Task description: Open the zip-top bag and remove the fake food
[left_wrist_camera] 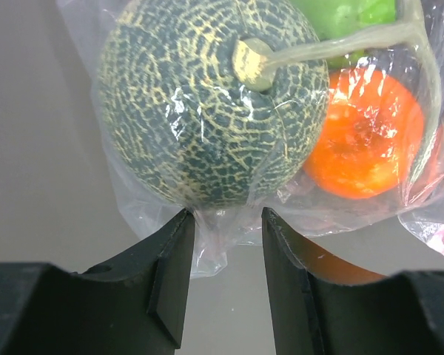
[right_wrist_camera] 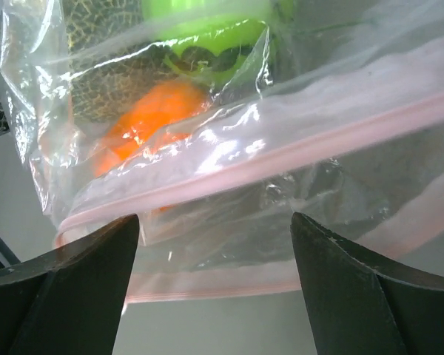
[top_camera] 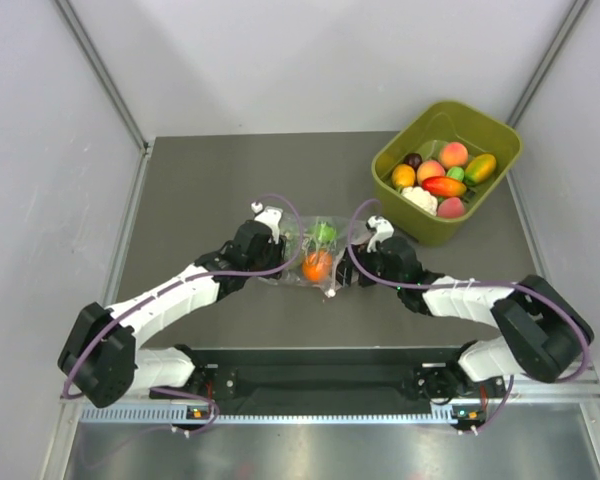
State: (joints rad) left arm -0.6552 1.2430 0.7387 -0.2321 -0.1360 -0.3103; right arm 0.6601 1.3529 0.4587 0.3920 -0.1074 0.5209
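Part open around a bunched fold at the bag's (left_wrist_camera: 207,248) closed end, the left gripper (left_wrist_camera: 226,225) has one finger on either side of the plastic. The melon (left_wrist_camera: 200,103) sits just above their tips. Beside it in the same bag lie the orange (left_wrist_camera: 359,140) and, at the frame's top edge, a green fruit (left_wrist_camera: 348,15).

The right gripper (right_wrist_camera: 214,222) is spread wide and holds nothing, with one finger on either side of the bag's mouth. The zip strip (right_wrist_camera: 281,151) runs across the gap between them. Whether either pad touches the film I cannot tell.

From above, the bag lies near the middle of the table (top_camera: 200,190), with the left gripper at its left end and the right gripper at its right end. Open tabletop stretches behind the bag and off to the left. The tub (top_camera: 503,170) stands in the far right corner, well apart from the bag, and is filled with other toy fruit. Grey walls close the table at left, right and rear.

Only the left wrist view shows the bunched fold. Only the right wrist view shows the strip as two pink lines, meeting at the left and spreading apart toward the right. In the top view the grippers cover both ends of the bag, leaving just the orange and the green fruit plain.
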